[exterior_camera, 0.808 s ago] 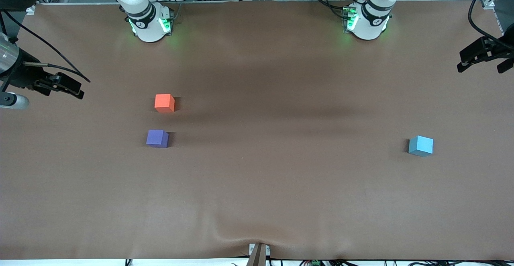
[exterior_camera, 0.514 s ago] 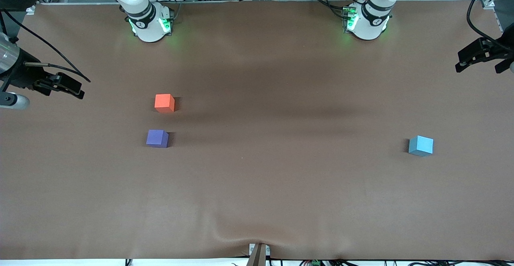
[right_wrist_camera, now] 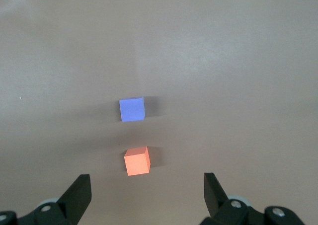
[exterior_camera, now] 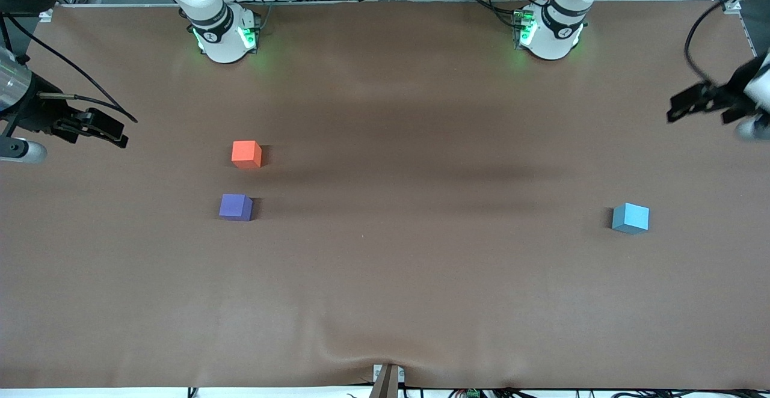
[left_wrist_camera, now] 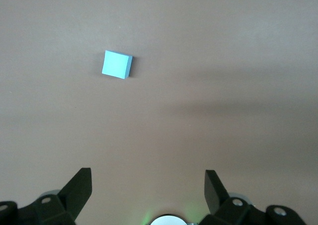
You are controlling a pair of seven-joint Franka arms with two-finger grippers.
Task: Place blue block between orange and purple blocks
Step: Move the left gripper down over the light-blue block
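overhead, left hand [left_wrist_camera: 147,187] spread above blue block [exterior_camera: 630,217]; right hand [right_wrist_camera: 147,190] waits, spread.

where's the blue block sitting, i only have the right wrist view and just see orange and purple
Observer: The blue block rests on the table toward the left arm's end, apart from the other two.
Operator: anything holding it
Observer: No. The left gripper is open, up in the air over bare table near it.
Operator: and the gap between orange and purple
Observer: In the front view the orange block lies farther from the camera than the purple block, with a strip of bare table between them.
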